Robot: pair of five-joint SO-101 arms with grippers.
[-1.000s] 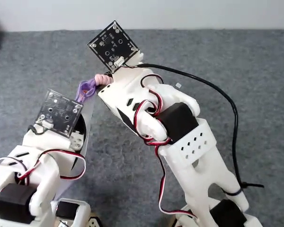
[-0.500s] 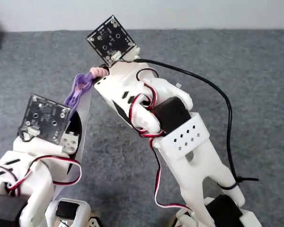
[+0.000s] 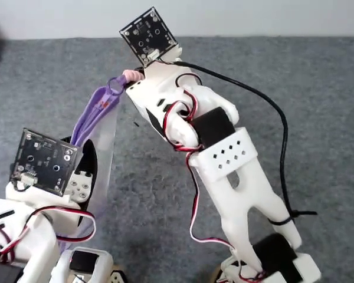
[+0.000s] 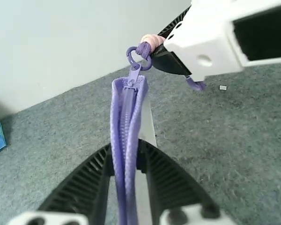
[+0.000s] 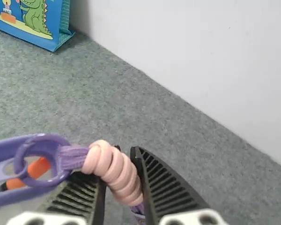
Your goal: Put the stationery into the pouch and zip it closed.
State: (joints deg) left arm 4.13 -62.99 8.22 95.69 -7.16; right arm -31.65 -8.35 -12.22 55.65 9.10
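1 pouch [image 3: 94, 112], long axis twd wall [image 3: 253, 17]

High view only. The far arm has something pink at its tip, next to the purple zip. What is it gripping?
Observer: In the right wrist view, the right gripper is shut on a pink coiled cord, which is tied to the purple ring of the zip pull.
Operator: And the near arm? Its camera board covers the tip for me.
Observer: In the left wrist view, the left gripper is shut on the purple zip band of the clear plastic pouch. The band runs from there up to the ring.
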